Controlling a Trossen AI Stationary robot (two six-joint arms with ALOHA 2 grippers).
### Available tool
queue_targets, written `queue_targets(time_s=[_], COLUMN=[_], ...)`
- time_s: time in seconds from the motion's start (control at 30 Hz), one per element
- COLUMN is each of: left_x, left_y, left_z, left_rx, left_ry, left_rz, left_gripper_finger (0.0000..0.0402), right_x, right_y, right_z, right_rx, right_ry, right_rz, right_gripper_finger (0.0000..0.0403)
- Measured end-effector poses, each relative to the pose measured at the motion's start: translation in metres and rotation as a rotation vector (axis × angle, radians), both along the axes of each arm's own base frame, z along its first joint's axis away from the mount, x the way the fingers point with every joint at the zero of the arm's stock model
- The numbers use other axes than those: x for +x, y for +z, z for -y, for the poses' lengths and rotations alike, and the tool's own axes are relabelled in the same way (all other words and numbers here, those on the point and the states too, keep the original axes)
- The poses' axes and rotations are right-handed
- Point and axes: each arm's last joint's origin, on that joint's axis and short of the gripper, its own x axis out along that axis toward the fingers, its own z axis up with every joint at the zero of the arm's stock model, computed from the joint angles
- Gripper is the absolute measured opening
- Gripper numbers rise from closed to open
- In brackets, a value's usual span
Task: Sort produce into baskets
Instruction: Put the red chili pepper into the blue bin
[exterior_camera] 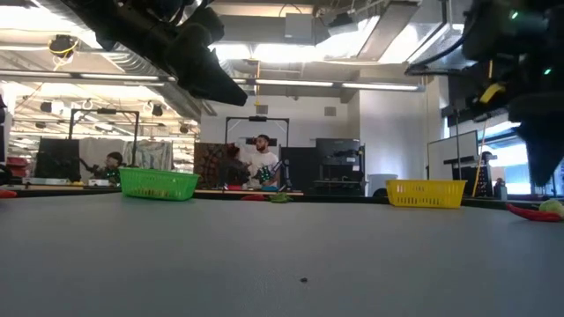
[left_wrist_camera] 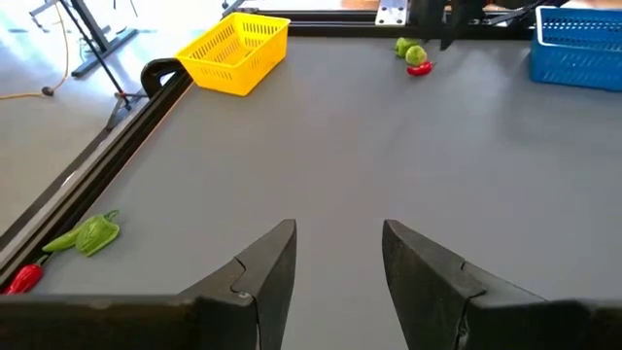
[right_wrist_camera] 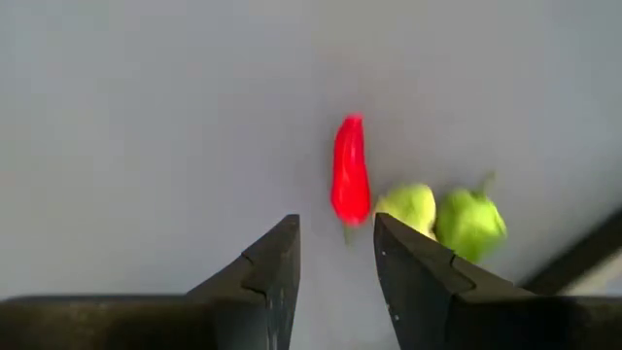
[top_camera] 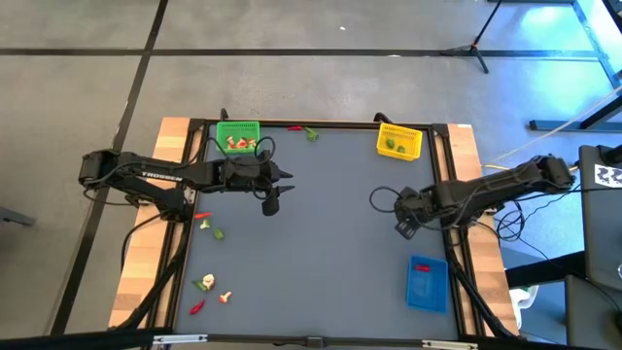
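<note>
A dark grey tabletop sits in a black frame on wooden boards. Beyond its far edge stands a tripod (on concrete floor), with people farther back.

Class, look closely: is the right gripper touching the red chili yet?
Apart. The right wrist view shows the red chili lying on the mat beyond the open right gripper.

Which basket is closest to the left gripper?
The green basket, right beside the left gripper. The yellow basket and blue basket sit across the table.
</note>
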Motion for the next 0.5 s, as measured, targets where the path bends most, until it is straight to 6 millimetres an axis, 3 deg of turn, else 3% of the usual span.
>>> queue_targets(time_s=[0.3,0.5], left_x=[0.0,0.0], left_y=[0.0,0.0], left_z=[0.0,0.0], left_rx=[0.002,0.002], left_ry=[-0.001,-0.001], left_rz=[-0.001,-0.001], left_gripper_finger=[0.015,0.015], right_x=[-0.001,-0.004], right_y=[-0.025,-0.036], right_z=[0.021,0.025], right_rx=[-0.012,0.023], right_ry=[-0.039,-0.018], right_rz=[0.034,0.045], right_gripper_finger=[0.0133,0.0133])
